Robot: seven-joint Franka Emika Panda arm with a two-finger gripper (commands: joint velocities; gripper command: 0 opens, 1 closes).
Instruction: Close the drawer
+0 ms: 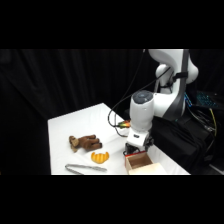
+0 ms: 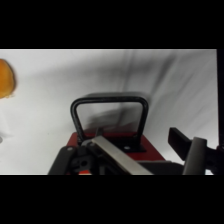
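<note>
Drawer [image 1: 140, 162] sat open at the bench's [image 1: 90, 120] near right edge, end effector [image 1: 138, 148] just behind its dark loop handle [image 2: 110, 116], finger state undeterminable; judged light, rigid, best pushed squarely on the handle face.

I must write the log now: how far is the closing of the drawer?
Done: the arm has reached the drawer, and the gripper sits right at its far end. In hand: the wrist view shows the dark handle on the red front, close ahead. Left: the push itself, since the side view shows the brown inside open from above.
</note>
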